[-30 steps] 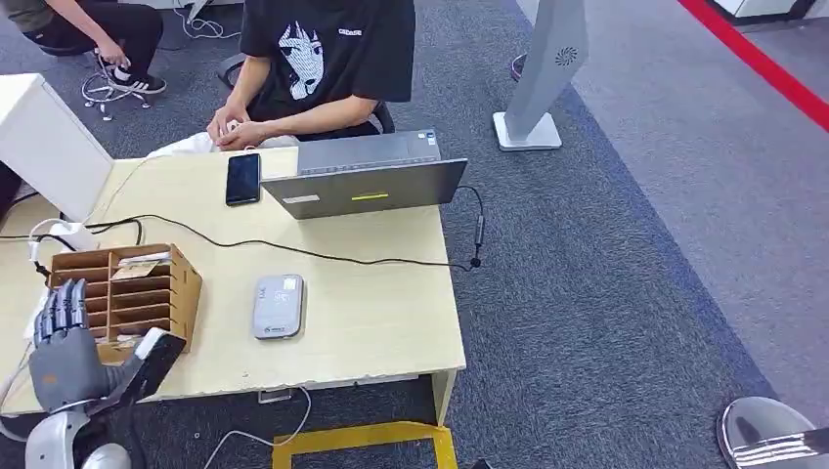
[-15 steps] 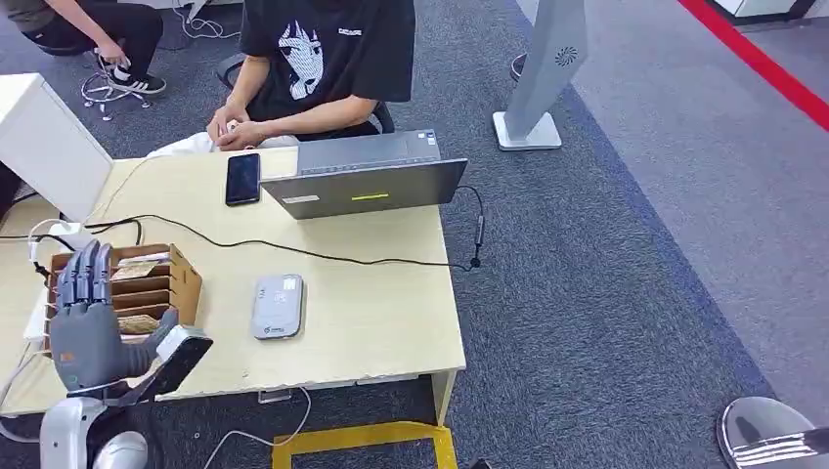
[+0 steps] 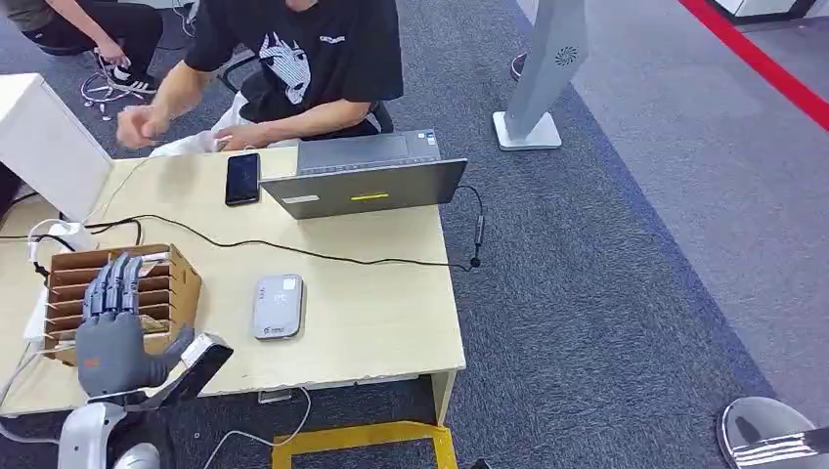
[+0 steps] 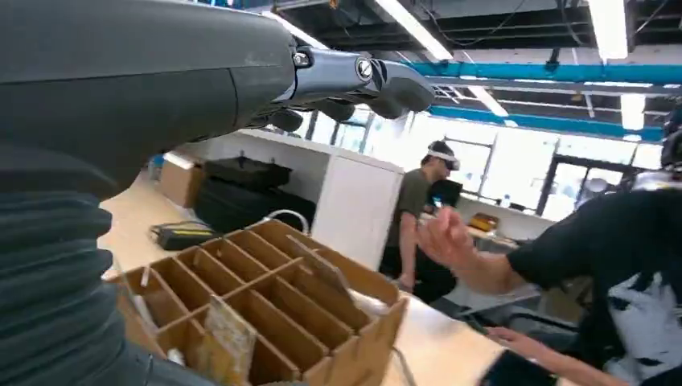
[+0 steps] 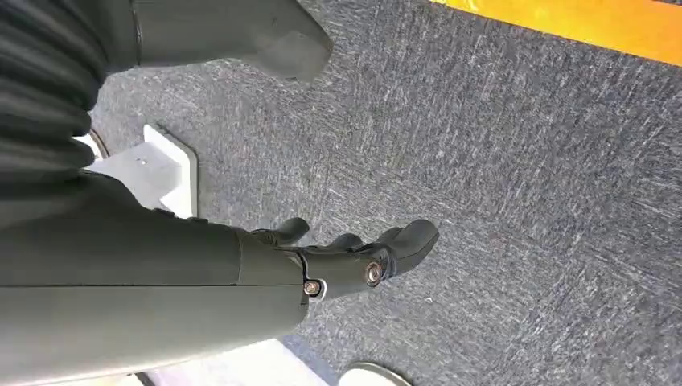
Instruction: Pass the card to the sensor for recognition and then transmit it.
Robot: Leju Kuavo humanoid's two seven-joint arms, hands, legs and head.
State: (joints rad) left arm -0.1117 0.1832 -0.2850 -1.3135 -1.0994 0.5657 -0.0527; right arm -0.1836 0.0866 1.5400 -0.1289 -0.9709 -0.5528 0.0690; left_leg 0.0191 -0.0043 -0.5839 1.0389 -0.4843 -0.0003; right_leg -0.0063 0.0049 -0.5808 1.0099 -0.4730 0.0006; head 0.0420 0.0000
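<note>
A brown cardboard rack [image 3: 181, 278] with several slots stands at the table's near left, and a tan card [image 4: 228, 338] leans in one of its slots. My left hand [image 3: 115, 337] hovers over the rack's near side, fingers straight and close together, thumb apart, holding nothing. In the left wrist view this hand [image 4: 161, 88] reaches above the rack [image 4: 322, 310]. The grey card sensor [image 3: 279, 306] lies flat on the table to the right of the rack. My right hand [image 5: 346, 257] hangs over the carpet with loosely bent fingers and nothing in it.
A grey laptop [image 3: 367, 181] and a black phone [image 3: 242, 178] lie at the table's far side, with a black cable [image 3: 323, 256] running across the middle. A person in a black shirt [image 3: 323, 54] sits behind, one arm raised to the left. A white box [image 3: 44, 142] stands far left.
My left hand has risen and moved forward and to the right, over the rack's near side. The seated person has lifted one arm out to the left.
</note>
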